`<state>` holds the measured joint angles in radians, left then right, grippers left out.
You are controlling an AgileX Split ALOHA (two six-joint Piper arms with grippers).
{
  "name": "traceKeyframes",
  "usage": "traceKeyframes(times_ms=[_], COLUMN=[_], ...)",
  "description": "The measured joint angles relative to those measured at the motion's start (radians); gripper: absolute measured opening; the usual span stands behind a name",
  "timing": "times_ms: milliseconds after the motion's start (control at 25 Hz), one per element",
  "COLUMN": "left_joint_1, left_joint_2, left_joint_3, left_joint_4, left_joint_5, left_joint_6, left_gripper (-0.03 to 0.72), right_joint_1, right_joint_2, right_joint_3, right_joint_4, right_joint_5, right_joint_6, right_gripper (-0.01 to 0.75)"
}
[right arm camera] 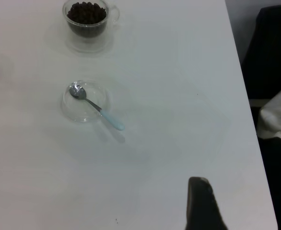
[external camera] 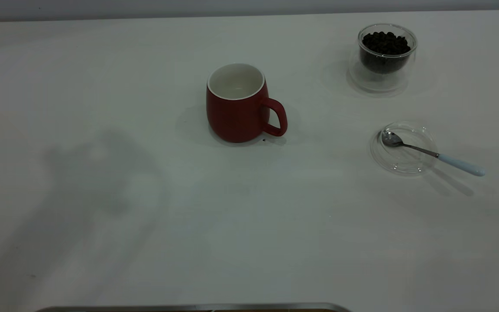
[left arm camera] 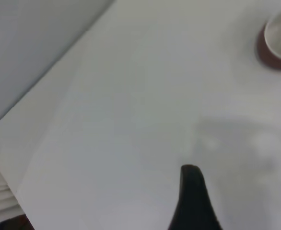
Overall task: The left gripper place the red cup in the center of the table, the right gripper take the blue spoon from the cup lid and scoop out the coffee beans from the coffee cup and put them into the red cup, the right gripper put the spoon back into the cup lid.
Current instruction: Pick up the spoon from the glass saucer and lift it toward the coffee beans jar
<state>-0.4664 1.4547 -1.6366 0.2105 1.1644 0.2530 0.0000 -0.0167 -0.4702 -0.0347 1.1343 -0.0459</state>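
Observation:
The red cup [external camera: 236,108] stands upright near the middle of the table [external camera: 249,225], its handle toward the right, and nothing shows in its white inside. At the back right stands the coffee cup [external camera: 383,60], full of coffee beans [external camera: 386,43]. In front of it lies the cup lid [external camera: 405,164]. The blue spoon [external camera: 431,152] rests bowl-down in it, handle sticking out over the rim. Neither gripper shows in the exterior view. My left gripper [left arm camera: 192,196] hovers over bare table, far from the red cup [left arm camera: 279,43]. My right gripper [right arm camera: 200,201] hangs well away from the spoon [right arm camera: 99,111], lid [right arm camera: 79,113] and coffee cup [right arm camera: 86,21].
The table's right edge [right arm camera: 243,105] has dark furniture and a white cloth [right arm camera: 279,117] beyond it. A grey wall [left arm camera: 30,43] runs along the edge by the left arm. A metal strip [external camera: 189,307] lies at the front edge. An arm's shadow [external camera: 102,173] falls left of the red cup.

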Motion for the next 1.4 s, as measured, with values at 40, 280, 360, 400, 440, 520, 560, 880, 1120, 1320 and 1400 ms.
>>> traceKeyframes(times_ms=[40, 280, 360, 400, 440, 520, 560, 880, 1120, 1320, 1400], left_joint_1=[0.000, 0.000, 0.000, 0.000, 0.000, 0.000, 0.000, 0.003, 0.148, 0.338, 0.399], left_joint_2=[-0.030, -0.243, -0.342, -0.386, -0.439, -0.544, -0.588, -0.970, -1.169, -1.256, -1.285], left_joint_3=[0.011, 0.210, 0.305, 0.359, 0.405, 0.514, 0.566, 0.860, 1.018, 1.078, 1.099], left_joint_4=[0.001, 0.001, 0.001, 0.001, 0.001, 0.000, -0.002, -0.002, -0.039, -0.078, -0.109], left_joint_5=[0.000, 0.000, 0.000, 0.000, 0.000, 0.000, 0.000, 0.000, 0.000, -0.006, -0.006], left_joint_6=[-0.017, -0.155, -0.189, -0.202, -0.213, -0.243, -0.259, -0.370, -0.392, -0.392, -0.371], left_gripper=[0.588, 0.588, 0.588, 0.588, 0.588, 0.588, 0.588, 0.588, 0.588, 0.588, 0.588], right_joint_1=[0.000, 0.000, 0.000, 0.000, 0.000, 0.000, 0.000, 0.000, 0.000, 0.000, 0.000], right_joint_2=[0.000, 0.000, 0.000, 0.000, 0.000, 0.000, 0.000, 0.000, 0.000, 0.000, 0.000], right_joint_3=[0.000, 0.000, 0.000, 0.000, 0.000, 0.000, 0.000, 0.000, 0.000, 0.000, 0.000], right_joint_4=[0.000, 0.000, 0.000, 0.000, 0.000, 0.000, 0.000, 0.000, 0.000, 0.000, 0.000], right_joint_5=[0.000, 0.000, 0.000, 0.000, 0.000, 0.000, 0.000, 0.000, 0.000, 0.000, 0.000], right_joint_6=[0.000, 0.000, 0.000, 0.000, 0.000, 0.000, 0.000, 0.000, 0.000, 0.000, 0.000], right_gripper=[0.477, 0.477, 0.477, 0.477, 0.477, 0.477, 0.477, 0.477, 0.477, 0.477, 0.477])
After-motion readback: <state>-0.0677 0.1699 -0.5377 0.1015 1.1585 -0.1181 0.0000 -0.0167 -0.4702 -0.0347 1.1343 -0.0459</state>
